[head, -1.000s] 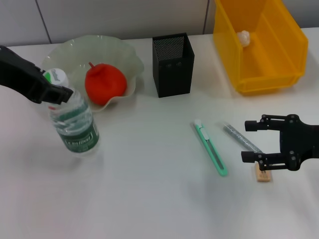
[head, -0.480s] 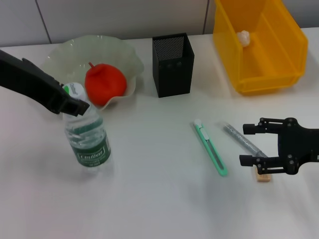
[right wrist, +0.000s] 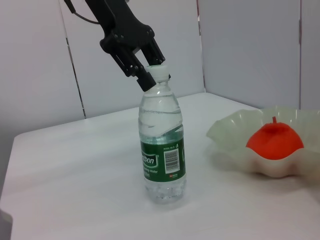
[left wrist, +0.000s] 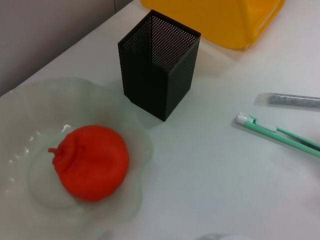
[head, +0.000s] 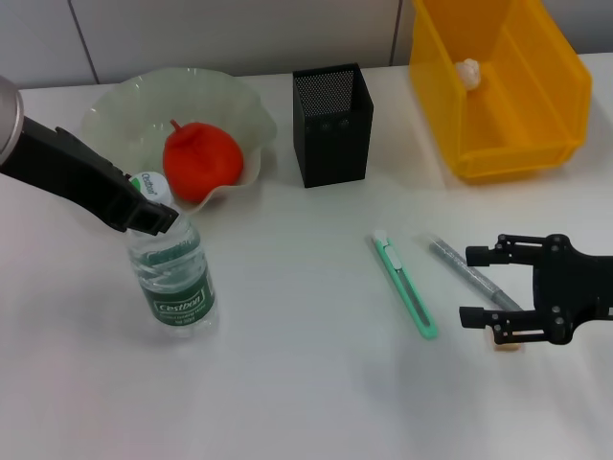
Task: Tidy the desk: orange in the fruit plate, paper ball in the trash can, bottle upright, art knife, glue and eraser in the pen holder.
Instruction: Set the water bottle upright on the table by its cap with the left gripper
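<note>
Standing the bottle (head: 172, 278) up is the step you are on, and by the look of it it is nearly done: the bottle stands on the desk (head: 287, 383) in front of the plate (head: 115, 115), close to vertical, with your left gripper (head: 153, 213) clamped on its cap (right wrist: 158, 74). The orange (head: 200, 160) already sits in the plate and the paper ball (head: 467, 69) lies in the yellow bin (head: 565, 115).

Next you probably need to let go cleanly: spread the fingers without nudging the neck, then lift straight away, since the bottle seems light and easy to tip.

Your right gripper (head: 488, 286) hangs open and empty just above the eraser (head: 508, 337), beside the glue (head: 458, 264) and the knife (head: 406, 286), all well short of the holder (head: 332, 125).
</note>
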